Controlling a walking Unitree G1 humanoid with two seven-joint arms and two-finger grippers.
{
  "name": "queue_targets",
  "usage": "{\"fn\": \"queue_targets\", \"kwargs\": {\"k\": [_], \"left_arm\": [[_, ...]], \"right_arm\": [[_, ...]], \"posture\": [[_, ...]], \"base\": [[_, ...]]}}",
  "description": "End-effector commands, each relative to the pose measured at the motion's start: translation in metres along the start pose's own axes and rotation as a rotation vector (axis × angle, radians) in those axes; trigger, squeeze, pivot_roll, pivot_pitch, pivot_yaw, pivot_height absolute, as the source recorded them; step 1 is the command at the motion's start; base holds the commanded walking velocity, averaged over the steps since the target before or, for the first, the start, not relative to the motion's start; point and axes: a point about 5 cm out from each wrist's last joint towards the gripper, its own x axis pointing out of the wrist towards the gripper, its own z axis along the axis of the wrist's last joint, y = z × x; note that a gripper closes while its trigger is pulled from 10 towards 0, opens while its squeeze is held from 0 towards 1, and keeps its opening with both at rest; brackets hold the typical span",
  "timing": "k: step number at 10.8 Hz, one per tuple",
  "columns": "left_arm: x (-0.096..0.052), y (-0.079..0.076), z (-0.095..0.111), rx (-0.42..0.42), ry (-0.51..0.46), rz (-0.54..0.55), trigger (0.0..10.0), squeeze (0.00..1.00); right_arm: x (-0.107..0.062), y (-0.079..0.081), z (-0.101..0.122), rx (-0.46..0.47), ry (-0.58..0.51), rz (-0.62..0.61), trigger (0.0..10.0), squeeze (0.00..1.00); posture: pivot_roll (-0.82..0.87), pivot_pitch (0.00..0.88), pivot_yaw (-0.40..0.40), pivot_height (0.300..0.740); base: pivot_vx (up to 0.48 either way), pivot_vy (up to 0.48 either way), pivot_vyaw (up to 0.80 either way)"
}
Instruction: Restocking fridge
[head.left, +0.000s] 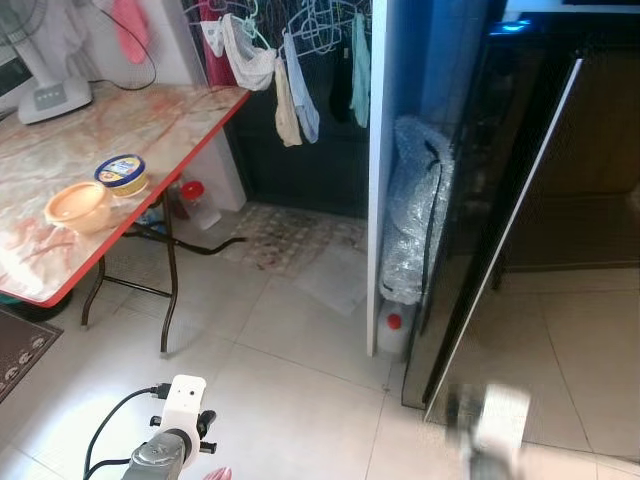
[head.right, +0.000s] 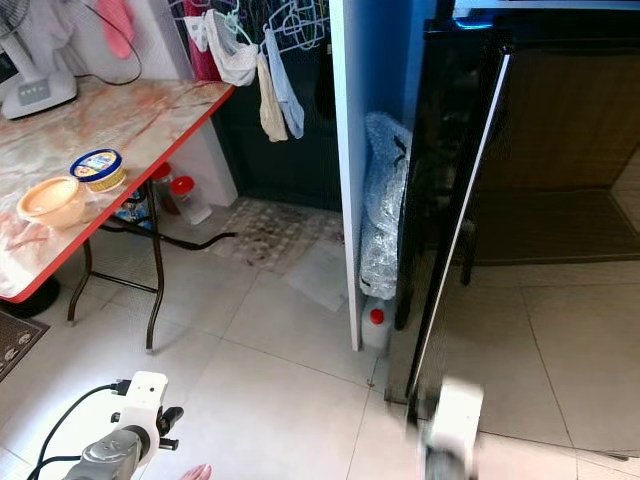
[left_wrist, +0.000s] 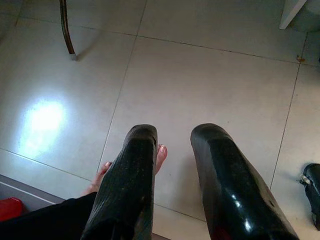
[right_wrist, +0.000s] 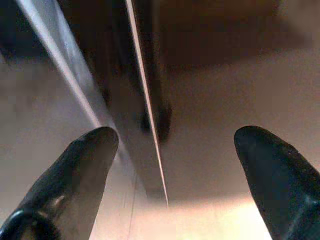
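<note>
Door (head.left: 500, 230) at frame right is shut; our right gripper (right_wrist: 172, 165), spread wide and empty, may clip its edge.

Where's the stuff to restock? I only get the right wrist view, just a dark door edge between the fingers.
Observer: On the red-edged table, to the robot's left: a yellow tub with a blue-and-yellow lid and a peach bowl.
Operator: Is the left gripper carrying anything?
Observer: No. The left gripper is open and empty, pointing at the floor tiles, near a person's bare foot.
Operator: What's next to the fridge?
Observer: A bubble-wrapped bundle stands between its dark door and a white panel.
</note>
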Motion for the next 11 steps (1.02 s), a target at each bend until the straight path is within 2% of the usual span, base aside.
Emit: {"fn": "queue_targets", "kwargs": {"k": [1, 2, 5, 11], "left_arm": [[-0.002, 0.007, -0.004, 0.009, 0.015, 0.015, 10.0, 0.00], [-0.002, 0.006, -0.004, 0.004, 0.015, 0.017, 10.0, 0.00], [-0.002, 0.005, -0.003, 0.000, 0.010, 0.014, 10.0, 0.00], [-0.002, 0.004, -0.004, -0.009, 0.010, 0.014, 10.0, 0.00]], "right_arm": [[0.006, 0.004, 0.015, 0.021, -0.076, -0.006, 10.0, 0.00], [0.021, 0.010, 0.046, 0.037, -0.197, -0.001, 10.0, 0.00], [0.029, 0.026, 0.083, 0.068, -0.346, 0.036, 10.0, 0.00], [0.028, 0.029, 0.086, 0.067, -0.345, 0.055, 10.0, 0.00]], "posture": [[-0.21, 0.017, 0.130, 0.740], [-0.21, 0.012, 0.127, 0.740], [-0.21, 0.013, 0.125, 0.740], [-0.21, 0.028, 0.124, 0.740]], "base": [[0.000, 0.000, 0.00], [0.000, 0.000, 0.00], [0.000, 0.000, 0.00], [0.000, 0.000, 0.00]]}}
